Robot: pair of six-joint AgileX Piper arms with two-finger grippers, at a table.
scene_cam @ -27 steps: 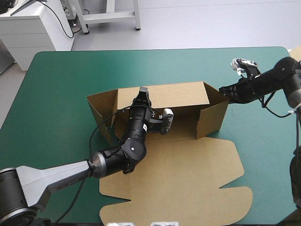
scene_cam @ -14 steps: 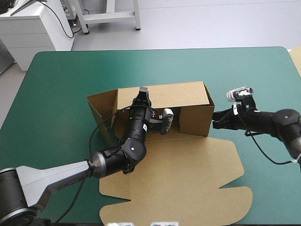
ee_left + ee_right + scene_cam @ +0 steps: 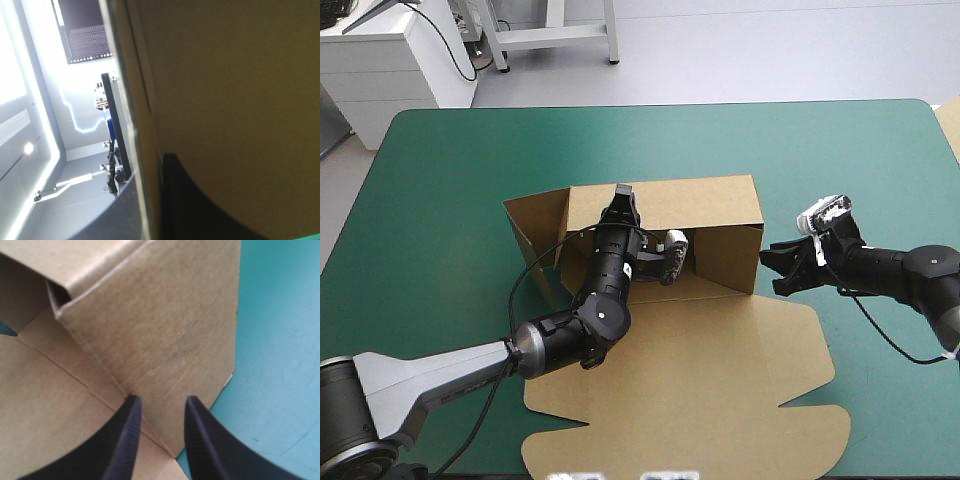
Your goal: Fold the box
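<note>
Clamping the left tool (image 3: 623,192) over the front edge of the box's top panel, with the board pinched between the fingers. Showing only one black finger (image 3: 200,215) in the left wrist view, lying flat against the brown board. Hiding the other behind that panel (nothing of it to be made out). Covering much of the box's floor with the left arm in the high view.

Holding the right tool (image 3: 777,268) released, its fingers standing a little apart, just beside the outer face of the right end wall (image 3: 730,260). Pointing its tips down at the fold where that wall meets the flat sheet (image 3: 720,380) (touching or not, impossible to tell).

Finding the box at the middle of the tabletop (image 3: 470,170), with its long axis running left to right along the far edge and its open side facing the near edge. Stretching the flat sheet toward the near edge, its outline hard to trace at the high view's lower border. Splaying the left flap (image 3: 535,222) outward (not yet upright).
</note>
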